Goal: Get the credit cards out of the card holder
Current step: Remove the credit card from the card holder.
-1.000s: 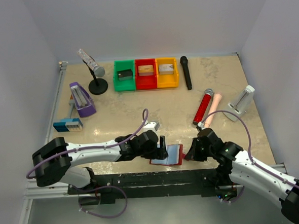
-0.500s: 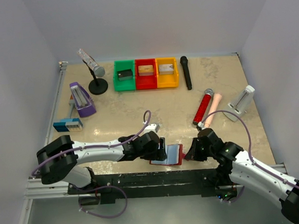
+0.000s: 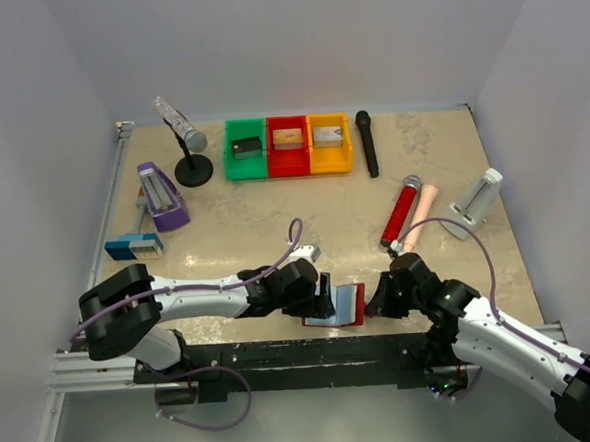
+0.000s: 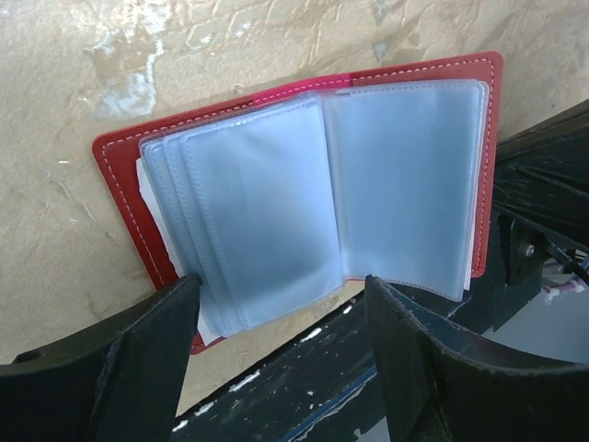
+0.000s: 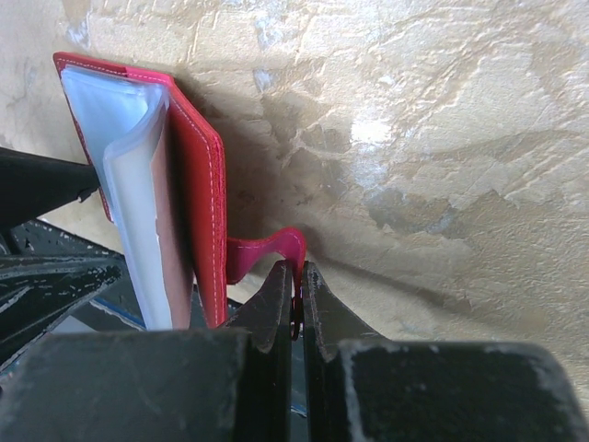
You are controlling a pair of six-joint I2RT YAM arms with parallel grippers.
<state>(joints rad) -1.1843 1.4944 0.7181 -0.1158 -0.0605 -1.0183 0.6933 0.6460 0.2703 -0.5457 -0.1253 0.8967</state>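
Note:
The card holder (image 3: 348, 304) is a red wallet lying open near the table's front edge, its light blue clear pockets (image 4: 276, 203) fanned out. My left gripper (image 3: 323, 297) presses open on the wallet's left half. In the left wrist view its fingers (image 4: 147, 350) straddle the near edge of the pockets, the left one touching them. My right gripper (image 3: 380, 301) is shut on the small red tab strap (image 5: 276, 250) at the wallet's right side, and that cover (image 5: 198, 193) stands tilted up. The frosted pockets hide the credit cards.
Green (image 3: 245, 149), red (image 3: 288, 146) and yellow (image 3: 330, 143) bins with blocks line the back. A mic stand (image 3: 193, 167), black microphone (image 3: 367, 143), red microphone (image 3: 400, 211), purple device (image 3: 160, 196) and white holder (image 3: 478, 198) lie around. A black rail (image 3: 303, 356) runs just below the wallet.
My left gripper has moved slightly down onto the open wallet. The wallet's right cover has tipped up a little. The right gripper keeps its hold on the tab.

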